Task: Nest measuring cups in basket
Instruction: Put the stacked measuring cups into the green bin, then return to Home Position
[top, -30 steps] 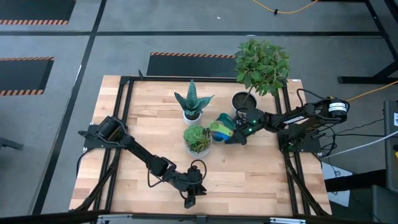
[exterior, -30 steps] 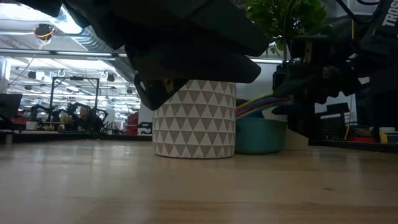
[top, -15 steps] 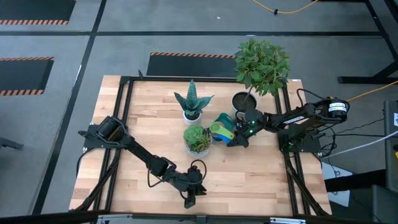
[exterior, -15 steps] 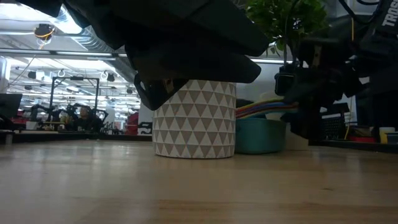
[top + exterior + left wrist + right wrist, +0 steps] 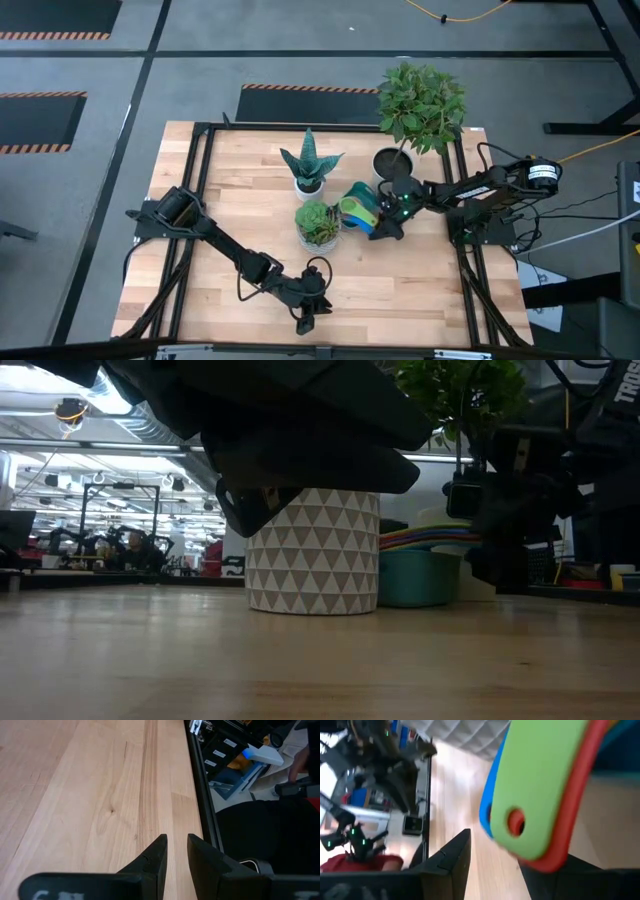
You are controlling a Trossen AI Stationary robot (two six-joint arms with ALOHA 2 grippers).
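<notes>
Green, red and blue measuring cup handles point(image 5: 540, 795) fill the right wrist view, between the right gripper's point(image 5: 385, 226) parted fingers — contact unclear. Overhead, the cups sit stacked in the teal basket point(image 5: 362, 208); the left gripper point(image 5: 175, 857) idles slightly parted, empty, at the table's near edge point(image 5: 197, 810).

Both our arms low over the table

Our left gripper point(image 5: 304, 322) rests near the front edge, fingers slightly parted; our right gripper point(image 5: 381, 228) reaches inward, fingers apart.

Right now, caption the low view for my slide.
Nested measuring cups fan out of the teal basket beside a triangle-patterned pot, right tool at their handles.
</notes>
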